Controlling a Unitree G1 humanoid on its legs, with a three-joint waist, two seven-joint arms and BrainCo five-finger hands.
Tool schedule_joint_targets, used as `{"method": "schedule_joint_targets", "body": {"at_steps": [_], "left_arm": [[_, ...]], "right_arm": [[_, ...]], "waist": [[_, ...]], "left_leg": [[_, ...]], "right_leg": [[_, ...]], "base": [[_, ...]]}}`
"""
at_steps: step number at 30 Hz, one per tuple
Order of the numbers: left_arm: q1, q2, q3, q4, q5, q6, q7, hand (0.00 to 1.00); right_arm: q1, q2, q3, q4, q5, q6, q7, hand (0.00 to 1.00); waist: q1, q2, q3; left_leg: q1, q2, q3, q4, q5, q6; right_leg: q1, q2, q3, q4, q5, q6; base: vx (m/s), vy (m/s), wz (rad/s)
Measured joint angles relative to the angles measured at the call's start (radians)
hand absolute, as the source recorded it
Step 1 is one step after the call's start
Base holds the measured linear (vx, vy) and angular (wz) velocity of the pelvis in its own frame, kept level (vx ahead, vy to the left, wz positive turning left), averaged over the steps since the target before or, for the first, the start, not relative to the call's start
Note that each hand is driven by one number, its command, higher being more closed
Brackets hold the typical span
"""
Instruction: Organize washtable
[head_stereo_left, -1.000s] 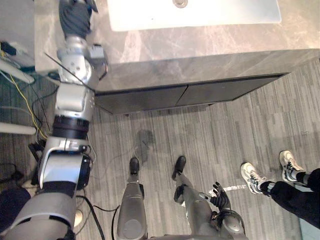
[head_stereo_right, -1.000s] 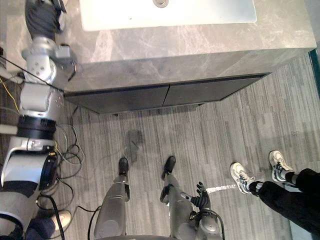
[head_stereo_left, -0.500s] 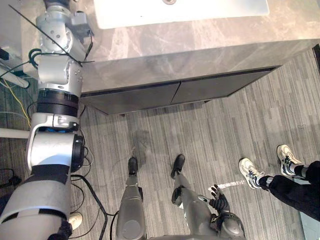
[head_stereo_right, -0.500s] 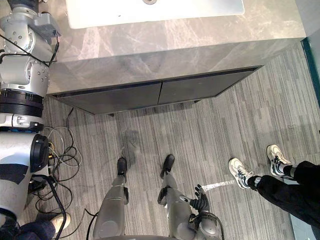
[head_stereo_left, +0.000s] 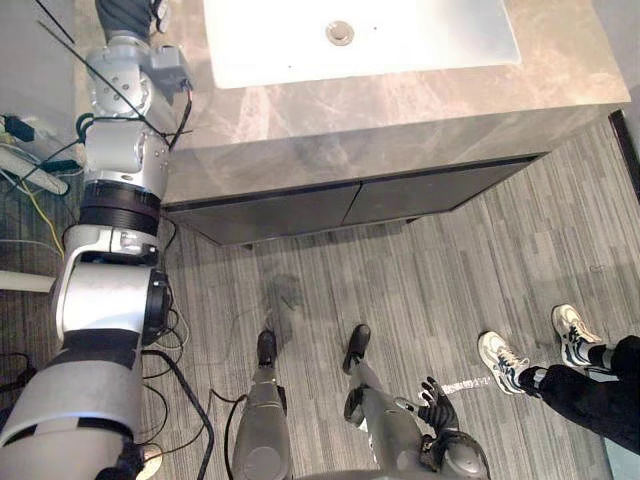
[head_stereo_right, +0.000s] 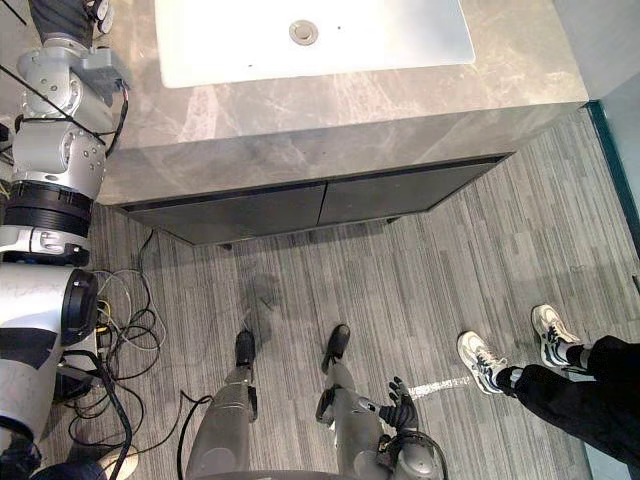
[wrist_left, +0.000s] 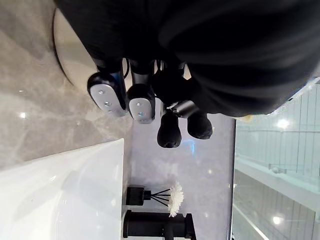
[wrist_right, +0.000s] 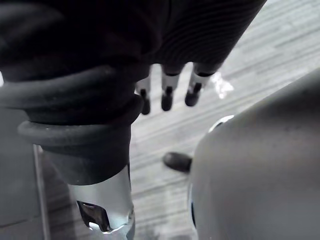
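The washtable (head_stereo_left: 400, 95) is a grey marble counter with a white basin (head_stereo_left: 430, 35) and a round metal drain (head_stereo_left: 340, 32). My left arm stretches up over the counter's left end, with my left hand (head_stereo_left: 128, 12) at the top edge of the view. In the left wrist view its fingers (wrist_left: 140, 102) are closed above the marble, beside a pale round edge (wrist_left: 65, 55) that is partly hidden. My right hand (head_stereo_left: 437, 410) hangs low near the floor, its fingers (wrist_right: 167, 92) straight and holding nothing.
A black faucet (wrist_left: 155, 225) and a black reed diffuser with a white flower (wrist_left: 152, 192) stand behind the basin. Dark cabinet doors (head_stereo_left: 300, 205) run under the counter. A person's legs in white sneakers (head_stereo_left: 520, 360) stand on the wood floor at the right.
The camera has tilted up, so more of the basin and its drain show. My left arm still reaches over the counter's left end. The right hand stays low.
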Motion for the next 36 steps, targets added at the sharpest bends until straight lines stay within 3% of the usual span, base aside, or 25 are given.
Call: {"method": "schedule_joint_targets", "body": {"at_steps": [12,19,24,31,36], "left_arm": [[0.061,0.008,-0.040,-0.019,0.018,0.001,-0.027,1.00],[0.075,0.013,-0.041,-0.020,0.053,0.009,-0.042,1.00],[0.076,0.013,-0.021,0.029,0.071,0.024,-0.038,1.00],[0.121,0.012,0.087,0.054,0.092,0.035,-0.038,1.00],[0.121,0.012,0.093,0.054,0.092,0.038,-0.038,1.00]], "right_arm": [[0.000,-0.004,0.001,0.024,-0.003,0.001,0.000,0.00],[0.000,-0.005,0.007,0.025,-0.005,0.001,0.001,0.00],[0.000,-0.010,0.019,0.024,0.001,-0.002,0.001,0.00],[0.000,-0.010,0.016,0.024,0.000,-0.002,0.001,0.00],[0.000,-0.013,0.015,0.023,0.001,-0.002,0.001,0.00]], "waist": [[0.001,0.016,-0.037],[0.017,0.016,-0.037],[0.024,0.016,-0.037],[0.024,0.016,-0.037],[0.025,0.015,-0.037]], "left_leg": [[0.000,0.000,-0.001,0.004,0.003,0.005],[-0.011,0.002,-0.011,0.012,-0.001,-0.002],[-0.022,0.008,-0.011,0.015,-0.003,-0.003],[-0.034,0.016,-0.009,0.038,-0.010,-0.005],[-0.035,0.016,-0.009,0.040,-0.012,-0.003]], "right_leg": [[0.002,0.000,-0.001,0.000,0.005,-0.005],[0.000,0.001,-0.011,0.000,-0.001,0.001],[-0.006,0.004,-0.019,0.000,-0.002,0.001],[-0.009,0.007,-0.017,0.000,-0.002,0.002],[-0.009,0.006,-0.017,0.000,-0.002,0.002]], "base": [[0.00,0.026,0.00],[0.00,0.037,0.03],[-0.01,0.027,0.03],[0.00,0.017,-0.02],[0.00,0.007,0.00]]}}
